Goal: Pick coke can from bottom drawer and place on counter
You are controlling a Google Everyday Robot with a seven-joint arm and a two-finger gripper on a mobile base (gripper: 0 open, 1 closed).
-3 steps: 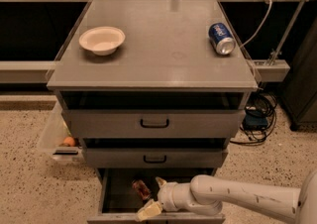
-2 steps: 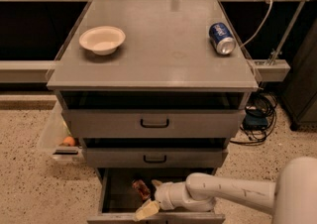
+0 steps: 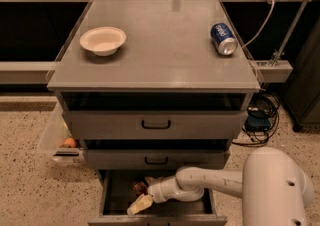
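The bottom drawer (image 3: 159, 219) is pulled open at the foot of the grey cabinet and is dark inside. The red coke can (image 3: 139, 187) lies in its left part, only partly showing. My gripper (image 3: 140, 204) reaches into the drawer from the right. Its pale tip sits just in front of and below the can, very close to it. I cannot tell whether it touches the can. The white arm (image 3: 200, 182) runs across the drawer's right half. The grey counter (image 3: 160, 60) is the cabinet's top.
A white bowl (image 3: 103, 40) stands on the counter's left. A blue soda can (image 3: 223, 38) lies on its right near the edge. The two upper drawers are slightly open. A clear bin holding an orange fruit (image 3: 70, 142) sits left of the cabinet. Cables (image 3: 260, 115) lie to the right.
My gripper has shifted slightly left inside the drawer, staying by the can. More of the arm's white body has come into view at the lower right.
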